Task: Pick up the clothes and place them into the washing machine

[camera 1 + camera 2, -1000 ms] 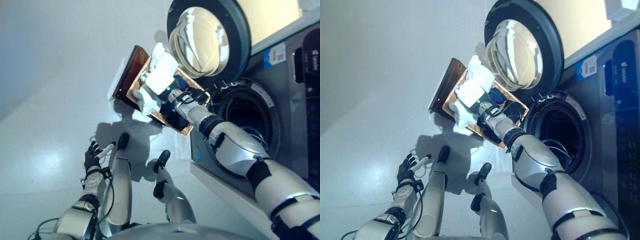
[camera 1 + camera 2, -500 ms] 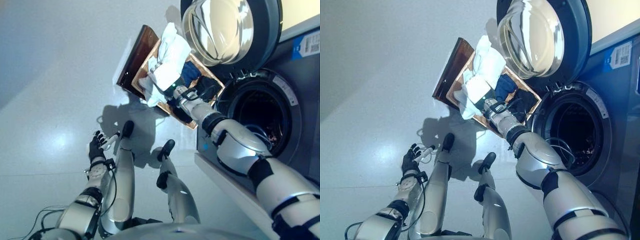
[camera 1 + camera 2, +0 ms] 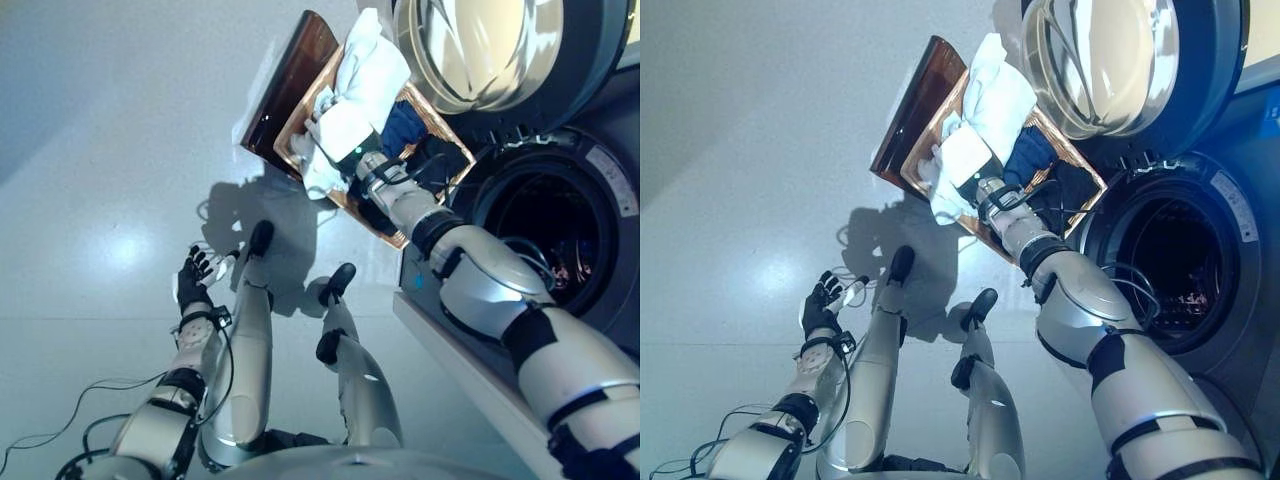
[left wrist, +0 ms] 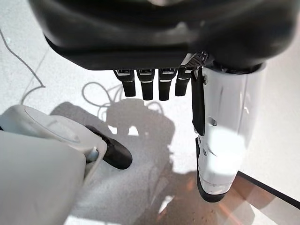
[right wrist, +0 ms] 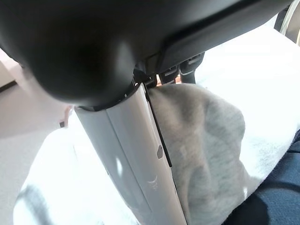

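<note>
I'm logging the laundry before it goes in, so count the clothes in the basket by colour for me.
White cloth garment: 1, with the right hand on it
Dark blue garment: 1
Black garment: 1
Total: 3 visible in the brown wooden basket; anything underneath is hidden.

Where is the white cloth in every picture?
Left eye view: the white cloth is at the top centre, piled in the brown wooden box.
Right eye view: top centre too, in the same box.
Left wrist view: not in it.
Right wrist view: it fills the picture past the right hand.
Shared landmark: the round glass washing machine door, beside the cloth in both eye views.
</note>
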Controlling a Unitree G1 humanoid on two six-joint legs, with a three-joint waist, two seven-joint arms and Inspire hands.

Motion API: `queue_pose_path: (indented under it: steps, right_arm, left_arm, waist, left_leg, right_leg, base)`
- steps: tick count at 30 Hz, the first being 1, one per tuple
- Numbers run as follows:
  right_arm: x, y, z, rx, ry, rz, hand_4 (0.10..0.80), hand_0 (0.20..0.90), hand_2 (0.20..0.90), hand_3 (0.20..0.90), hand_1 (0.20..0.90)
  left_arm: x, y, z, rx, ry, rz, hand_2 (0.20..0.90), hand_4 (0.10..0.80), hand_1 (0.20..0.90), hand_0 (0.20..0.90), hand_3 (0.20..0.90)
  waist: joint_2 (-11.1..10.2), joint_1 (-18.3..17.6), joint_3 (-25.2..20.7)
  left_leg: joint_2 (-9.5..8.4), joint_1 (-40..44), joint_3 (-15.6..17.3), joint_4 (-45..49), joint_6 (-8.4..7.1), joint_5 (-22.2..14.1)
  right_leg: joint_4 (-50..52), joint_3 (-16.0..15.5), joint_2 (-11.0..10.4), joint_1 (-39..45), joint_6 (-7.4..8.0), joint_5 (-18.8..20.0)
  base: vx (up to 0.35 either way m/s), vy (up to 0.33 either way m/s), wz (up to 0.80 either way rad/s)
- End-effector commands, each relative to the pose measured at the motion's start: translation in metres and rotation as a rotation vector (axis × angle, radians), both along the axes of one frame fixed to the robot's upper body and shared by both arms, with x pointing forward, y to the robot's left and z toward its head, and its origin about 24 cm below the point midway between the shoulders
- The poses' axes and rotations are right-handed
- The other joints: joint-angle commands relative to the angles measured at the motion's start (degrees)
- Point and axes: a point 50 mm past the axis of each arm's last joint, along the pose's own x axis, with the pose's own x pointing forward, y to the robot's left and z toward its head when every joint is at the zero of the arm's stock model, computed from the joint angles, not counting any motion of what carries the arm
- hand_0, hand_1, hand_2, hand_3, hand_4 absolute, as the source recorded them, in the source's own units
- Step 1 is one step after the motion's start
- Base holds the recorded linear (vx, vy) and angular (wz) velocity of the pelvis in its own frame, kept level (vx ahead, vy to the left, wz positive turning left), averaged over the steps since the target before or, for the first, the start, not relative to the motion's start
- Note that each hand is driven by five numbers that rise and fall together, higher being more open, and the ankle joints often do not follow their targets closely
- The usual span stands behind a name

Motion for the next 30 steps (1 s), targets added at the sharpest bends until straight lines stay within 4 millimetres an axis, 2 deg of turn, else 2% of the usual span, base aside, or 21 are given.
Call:
queue_pose_path:
  steps: [1, 6, 10, 11, 12, 13, 23, 30]
  right_arm:
    - [0.010, -0.028, 0.085, 0.052, -0.254, -0.088, 0.800, 0.900, 0.900, 0.900, 0.900]
    - [0.010, -0.035, 0.102, 0.055, -0.299, -0.106, 0.800, 0.900, 0.900, 0.900, 0.900]
    - [0.010, -0.037, 0.108, 0.057, -0.310, -0.118, 0.800, 0.900, 0.900, 0.900, 0.900]
    - [0.010, -0.039, 0.109, 0.057, -0.315, -0.124, 0.476, 0.447, 0.447, 0.447, 0.447]
    - [0.010, -0.039, 0.109, 0.057, -0.315, -0.124, 0.355, 0.277, 0.277, 0.277, 0.277]
    - [0.010, -0.040, 0.110, 0.057, -0.317, -0.126, 0.300, 0.200, 0.200, 0.200, 0.200]
    - [0.009, -0.038, 0.112, 0.041, -0.327, -0.117, 0.300, 0.200, 0.200, 0.200, 0.200]
    - [0.009, -0.044, 0.113, 0.021, -0.334, -0.133, 0.300, 0.200, 0.200, 0.200, 0.200]
  left_arm:
    - [-0.003, -0.011, 0.003, -0.017, -0.058, -0.025, 0.900, 0.800, 0.900, 0.900, 0.900]
    - [-0.002, -0.014, 0.006, -0.027, -0.083, -0.039, 0.900, 0.800, 0.900, 0.900, 0.900]
    - [-0.002, -0.016, 0.007, -0.035, -0.092, -0.048, 0.900, 0.800, 0.900, 0.900, 0.900]
    - [-0.002, -0.016, 0.007, -0.040, -0.093, -0.047, 0.900, 0.800, 0.900, 0.900, 0.900]
    - [-0.002, -0.016, 0.007, -0.040, -0.093, -0.047, 0.900, 0.800, 0.900, 0.900, 0.900]
    - [-0.002, -0.016, 0.007, -0.040, -0.093, -0.050, 0.900, 0.800, 0.900, 0.900, 0.900]
    - [-0.001, -0.014, 0.007, -0.031, -0.091, -0.046, 0.900, 0.800, 0.900, 0.900, 0.900]
    - [-0.002, -0.013, 0.006, -0.024, -0.083, -0.048, 0.900, 0.800, 0.900, 0.900, 0.900]
  waist:
    - [4.43, 1.34, 1.28]
    - [5.33, 1.47, 1.28]
    - [5.59, 1.52, 1.28]
    - [5.66, 1.49, 1.28]
    - [5.67, 1.49, 1.28]
    - [5.68, 1.51, 1.28]
    - [5.65, 1.36, 1.28]
    - [5.98, 1.23, 1.28]
  left_leg:
    - [-2.19, 4.71, -2.63, -16.81, -4.34, 8.56]
    - [-2.47, 3.31, -3.07, -16.81, -4.49, 8.98]
    - [-2.65, 2.88, -3.16, -16.81, -4.46, 9.06]
    - [-2.72, 2.71, -3.19, -16.81, -4.42, 9.07]
    - [-2.72, 2.71, -3.19, -16.81, -4.42, 9.07]
    - [-2.73, 2.62, -3.20, -16.81, -4.42, 9.07]
    - [-2.82, 2.93, -3.00, -16.81, -4.37, 8.97]
    - [-2.82, 3.39, -2.78, -16.81, -4.33, 8.88]
  right_leg:
    - [2.50, -1.43, -0.88, 6.58, 4.09, -0.40]
    - [2.65, -1.77, -0.89, 5.40, 4.11, -0.41]
    - [2.63, -1.98, -0.99, 5.12, 4.15, -0.34]
    - [2.65, -2.02, -1.00, 4.94, 4.14, -0.36]
    - [2.65, -2.02, -1.00, 4.94, 4.15, -0.36]
    - [2.66, -2.13, -1.03, 4.86, 4.16, -0.39]
    - [2.76, -1.86, -0.98, 4.76, 4.03, -0.52]
    - [3.04, -1.76, -0.97, 4.91, 3.93, -0.65]
  base:
    - [-0.010, 0.004, -0.04]
    - [-0.001, 0.001, 0.02]
    - [0.001, -0.001, 0.02]
    - [0.000, 0.000, 0.00]
    - [-0.003, 0.004, 0.05]
    - [-0.003, 0.000, 0.06]
    - [0.000, 0.000, 0.01]
    - [0.000, 0.000, 0.00]
